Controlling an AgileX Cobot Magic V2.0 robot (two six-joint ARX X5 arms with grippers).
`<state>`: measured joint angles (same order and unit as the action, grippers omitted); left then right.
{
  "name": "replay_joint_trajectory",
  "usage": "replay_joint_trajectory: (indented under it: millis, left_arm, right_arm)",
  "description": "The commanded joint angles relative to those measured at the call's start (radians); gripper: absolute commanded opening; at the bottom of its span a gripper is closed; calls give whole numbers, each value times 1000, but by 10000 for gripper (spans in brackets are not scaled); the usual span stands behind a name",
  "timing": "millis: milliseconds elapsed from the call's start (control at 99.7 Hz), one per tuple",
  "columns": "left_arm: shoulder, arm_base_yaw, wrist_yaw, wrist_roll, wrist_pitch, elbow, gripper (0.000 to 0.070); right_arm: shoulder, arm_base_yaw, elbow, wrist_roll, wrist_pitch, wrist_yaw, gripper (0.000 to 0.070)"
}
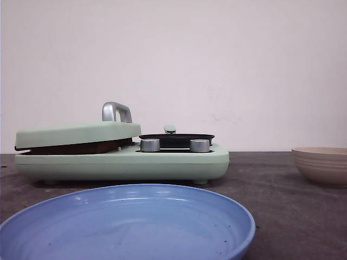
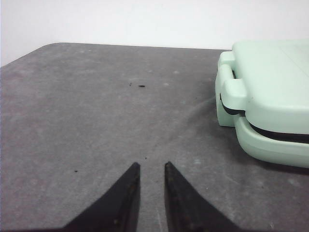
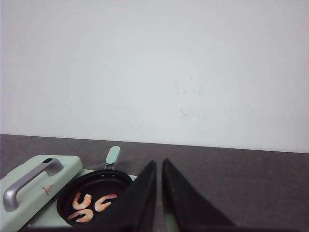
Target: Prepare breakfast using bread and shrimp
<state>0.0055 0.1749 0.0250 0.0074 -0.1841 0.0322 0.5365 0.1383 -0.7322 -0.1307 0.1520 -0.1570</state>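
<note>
Three curled orange-pink shrimp [image 3: 83, 201] lie in a small black pan [image 3: 91, 186] on the right half of the mint-green breakfast maker [image 1: 124, 162]. Its lid [image 1: 76, 132], with a silver handle [image 1: 116, 111], is down almost flat. A brown strip [image 1: 76, 147] shows in the gap beneath; I cannot tell if it is the bread. My right gripper [image 3: 159, 162] hovers above and beside the pan, shut and holding nothing. My left gripper [image 2: 150, 165] hangs over bare table left of the maker [image 2: 265, 96], its fingers a slim gap apart with nothing between them. Neither gripper shows in the front view.
A blue plate [image 1: 162, 216] sits at the front edge, before the maker. A beige ribbed bowl [image 1: 321, 165] stands at the right. Two silver knobs [image 1: 150, 144] sit in front of the pan [image 1: 176, 138]. The dark grey table [image 2: 87, 111] ends at a white wall.
</note>
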Motion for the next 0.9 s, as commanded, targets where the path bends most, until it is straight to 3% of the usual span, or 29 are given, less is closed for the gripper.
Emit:
replay_joint_trajectory:
  millis: [0, 562, 702, 893]
  left_arm:
    - [-1, 4, 0, -12, -3, -18, 17]
    - [-1, 4, 0, -12, -3, -18, 17]
    - [-1, 4, 0, -12, -3, -18, 17]
    - [0, 4, 0, -12, -3, -18, 17]
  right_arm:
    - [2, 3, -11, 7, -10, 0, 12]
    - [-4, 3, -10, 7, -4, 1, 12]
    - [-55, -19, 18, 8, 34, 56, 12]
    - [-174, -74, 285, 6, -166, 156, 12]
